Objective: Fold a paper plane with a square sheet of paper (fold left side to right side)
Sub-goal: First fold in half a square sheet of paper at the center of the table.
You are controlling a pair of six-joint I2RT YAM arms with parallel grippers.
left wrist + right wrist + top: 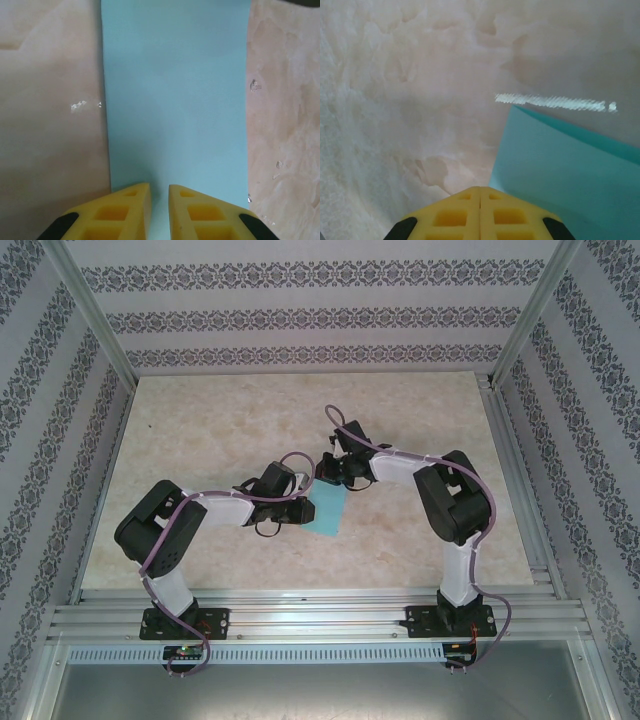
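Paper sheet (pixel 327 510), cyan and folded narrow, is laid on the marble bench (pixel 200 420) between the arms. Left fingers (pixel 125 210), slightly parted, are set over its near edge; right fingers (pixel 455 215), pressed together, are held at its far end.

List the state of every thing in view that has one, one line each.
paper: lying on the table, a narrow rectangle, seemingly folded in half; not yet a plane.
left gripper: fingers a narrow gap apart, tips over the paper's near edge; whether they grip it cannot be told.
right gripper: fingers shut, holding nothing, tip beside the paper's corner.
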